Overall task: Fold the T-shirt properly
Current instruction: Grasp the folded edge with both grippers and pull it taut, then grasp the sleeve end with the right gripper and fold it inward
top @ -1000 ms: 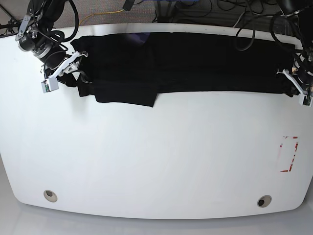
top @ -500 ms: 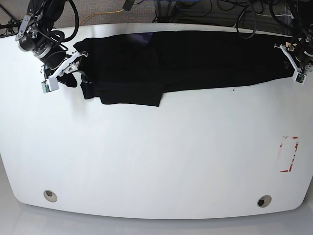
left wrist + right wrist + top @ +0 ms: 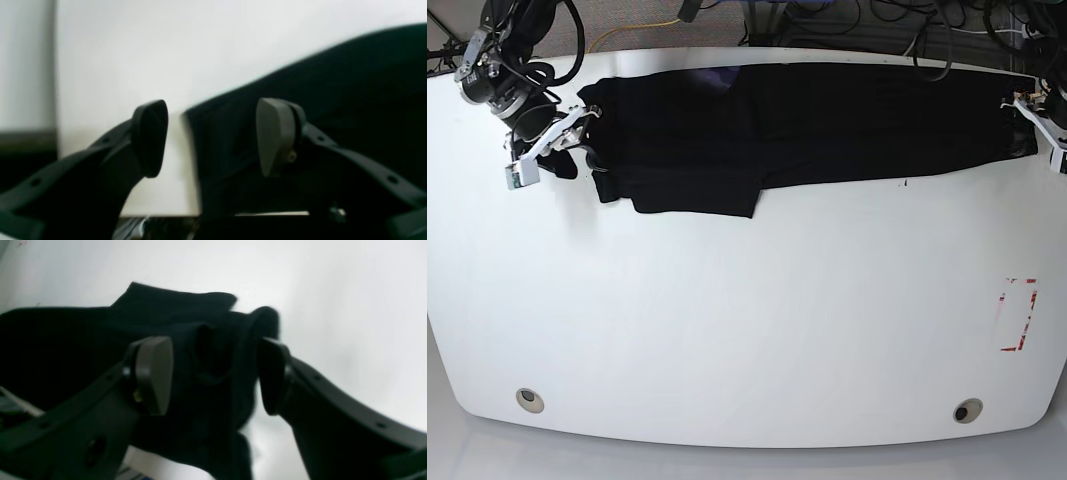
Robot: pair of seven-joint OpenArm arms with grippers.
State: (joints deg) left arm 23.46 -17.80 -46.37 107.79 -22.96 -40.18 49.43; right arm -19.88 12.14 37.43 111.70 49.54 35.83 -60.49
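Both grippers, left (image 3: 213, 138) and right (image 3: 215, 376), are open above opposite ends of the T-shirt (image 3: 827, 125), laid along the desk's (image 3: 757, 330) far edge, presumably positioned for regrasping.

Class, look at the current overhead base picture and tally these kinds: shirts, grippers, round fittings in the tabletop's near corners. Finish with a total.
Shirts: 1, black T-shirt
Grippers: 2, left and right
Round fittings: 2
Total: 5
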